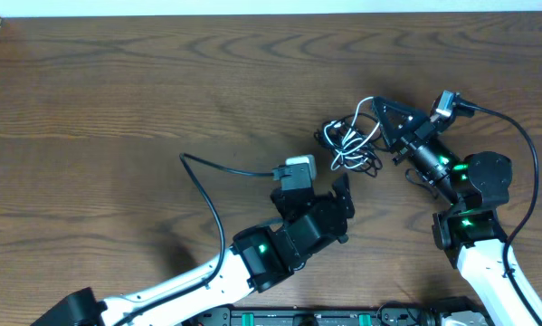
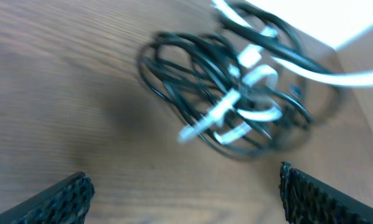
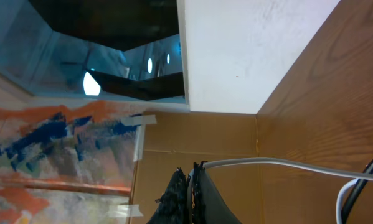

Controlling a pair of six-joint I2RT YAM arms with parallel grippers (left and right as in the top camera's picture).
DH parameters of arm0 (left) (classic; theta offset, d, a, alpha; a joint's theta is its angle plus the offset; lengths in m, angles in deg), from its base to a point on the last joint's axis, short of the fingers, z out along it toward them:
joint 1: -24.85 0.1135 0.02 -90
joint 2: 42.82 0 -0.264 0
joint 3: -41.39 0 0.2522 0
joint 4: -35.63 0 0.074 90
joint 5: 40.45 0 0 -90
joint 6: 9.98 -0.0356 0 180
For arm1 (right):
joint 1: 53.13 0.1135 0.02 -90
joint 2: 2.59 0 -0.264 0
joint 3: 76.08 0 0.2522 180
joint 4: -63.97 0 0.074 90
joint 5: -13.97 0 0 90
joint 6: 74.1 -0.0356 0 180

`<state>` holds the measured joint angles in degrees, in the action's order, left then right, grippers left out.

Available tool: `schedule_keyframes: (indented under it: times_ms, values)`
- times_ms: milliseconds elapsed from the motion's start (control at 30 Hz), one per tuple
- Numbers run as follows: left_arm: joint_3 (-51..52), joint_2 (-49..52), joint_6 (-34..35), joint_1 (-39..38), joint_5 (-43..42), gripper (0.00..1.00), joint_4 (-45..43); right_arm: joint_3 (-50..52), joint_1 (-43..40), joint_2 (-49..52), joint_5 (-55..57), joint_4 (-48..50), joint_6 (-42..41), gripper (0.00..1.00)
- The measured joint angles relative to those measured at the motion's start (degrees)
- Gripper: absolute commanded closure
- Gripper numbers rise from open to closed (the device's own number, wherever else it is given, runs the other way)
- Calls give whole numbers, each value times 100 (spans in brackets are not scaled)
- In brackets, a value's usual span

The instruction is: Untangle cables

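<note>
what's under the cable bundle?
Only bare wood table shows through the loops of the cable bundle. The right end effector, pinching a white strand, covers its right edge; anything beneath there is hidden.

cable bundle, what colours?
Black and white cords mixed in the cable bundle. It shows best in the left wrist view.

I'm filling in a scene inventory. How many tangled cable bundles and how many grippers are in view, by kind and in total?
cable bundle, black and white cords: 1
grippers: 2 (left gripper, fingers open; right gripper, fingers shut on a white cord of the bundle)
Total: 3
</note>
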<state>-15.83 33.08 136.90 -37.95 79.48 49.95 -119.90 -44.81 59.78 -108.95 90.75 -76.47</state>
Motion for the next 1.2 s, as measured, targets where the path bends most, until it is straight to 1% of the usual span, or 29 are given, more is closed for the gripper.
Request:
schedule_keyframes:
  times_ms: [133, 300, 467, 600, 633, 733, 833, 900, 933, 1000, 1067, 1200]
  values:
    - [0, 173, 503, 0, 457, 2, -245, 0, 0, 0, -109, 39, -85, 98]
    - [0, 398, 750, 0, 649, 2, -691, 0, 0, 0, -271, 136, -136, 99]
    - [0, 667, 778, 0, 658, 2, -1257, 0, 0, 0, -452, 175, -188, 98]
    - [0, 940, 634, 0, 592, 2, -1794, 0, 0, 0, -597, 315, -315, 99]
    - [0, 1001, 605, 0, 575, 0, -1867, -2, 0, 0, -634, 385, -334, 98]
    - [0, 1158, 551, 17, 511, 37, -1917, -2, 0, 0, -728, 586, -385, 98]
    - [0, 1255, 479, 101, 459, 54, -1904, -4, 0, 0, -802, 662, -463, 98]
    - [0, 1266, 424, 195, 417, 70, -1860, -4, -13, 0, -833, 688, -490, 98]
    - [0, 1266, 450, 210, 404, 74, -1862, -4, -15, 0, -846, 691, -492, 98]
    - [0, 1266, 455, 273, 358, 86, -1729, -4, -59, 0, -874, 688, -481, 98]
    - [-2, 1266, 426, 313, 334, 92, -1425, -4, -138, 0, -857, 686, -415, 98]
    - [-2, 1266, 415, 348, 308, 92, -688, -7, -396, 0, -680, 680, -166, 98]
